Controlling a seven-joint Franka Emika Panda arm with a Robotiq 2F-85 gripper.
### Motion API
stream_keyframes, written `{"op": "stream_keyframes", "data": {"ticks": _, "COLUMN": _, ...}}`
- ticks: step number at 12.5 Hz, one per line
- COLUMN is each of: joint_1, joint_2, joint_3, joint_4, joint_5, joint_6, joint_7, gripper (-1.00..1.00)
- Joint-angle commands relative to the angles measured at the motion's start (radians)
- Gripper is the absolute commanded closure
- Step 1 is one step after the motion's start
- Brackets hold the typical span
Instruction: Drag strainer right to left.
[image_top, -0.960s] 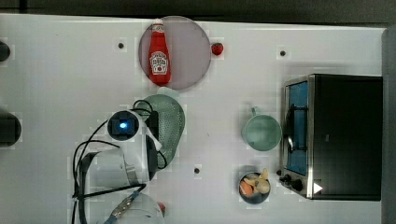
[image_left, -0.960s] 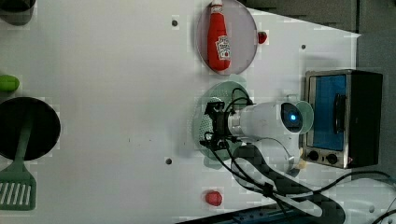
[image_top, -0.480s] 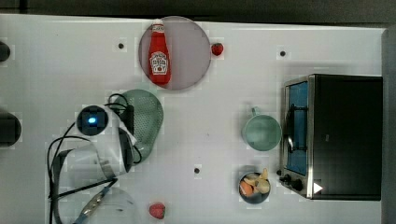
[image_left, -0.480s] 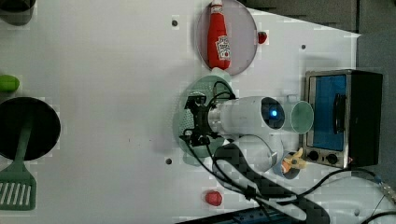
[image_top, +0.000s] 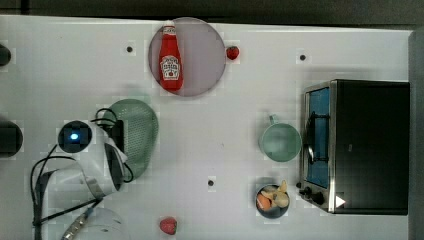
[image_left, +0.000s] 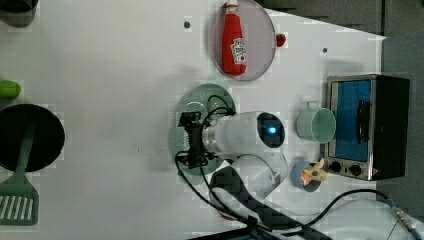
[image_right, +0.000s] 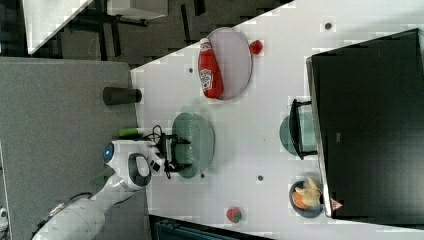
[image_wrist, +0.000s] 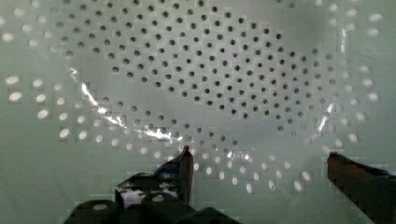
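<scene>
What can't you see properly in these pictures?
- Top view: the arm covers the strainer's left edge, hiding the gripper tips.
- Wrist view: the strainer's rim is cut off by the picture edges.
- Right view: the toaster oven hides part of the mug.

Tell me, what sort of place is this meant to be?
Probably a mock kitchen on a lab table: a toaster oven, a ketchup bottle lying on a plate, and a strainer on a white table.
</scene>
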Motion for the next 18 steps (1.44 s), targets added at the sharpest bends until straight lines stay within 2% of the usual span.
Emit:
{"op": "stream_keyframes", "data": {"ticks": 1, "joint_1": 0.055, "joint_2": 0.010, "joint_3": -0.018, "joint_4": 0.044, "joint_5": 0.063, "joint_6": -0.001, "joint_7": 0.068, "gripper": -1.00}}
{"op": "stream_keyframes", "data": {"ticks": 9, "joint_1": 0.131, "joint_2": 0.087, "joint_3": -0.018, "joint_4": 0.168, "joint_5": 0.103, "joint_6": 0.002, "joint_7": 0.136, "gripper": -1.00}}
{"op": "stream_keyframes", "data": {"ticks": 14, "joint_1": 0.160, "joint_2": 0.122, "joint_3": -0.019, "joint_4": 0.225, "joint_5": 0.102, "joint_6": 0.002, "joint_7": 0.139, "gripper": -1.00}}
{"op": "stream_keyframes", "data": {"ticks": 16, "joint_1": 0.159, "joint_2": 0.092, "joint_3": -0.030, "joint_4": 0.220, "joint_5": 0.093, "joint_6": -0.026, "joint_7": 0.106, "gripper": -1.00}}
{"op": "stream_keyframes", "data": {"ticks": 18, "joint_1": 0.158, "joint_2": 0.008, "joint_3": -0.065, "joint_4": 0.208, "joint_5": 0.052, "joint_6": -0.128, "joint_7": -0.029, "gripper": -1.00}}
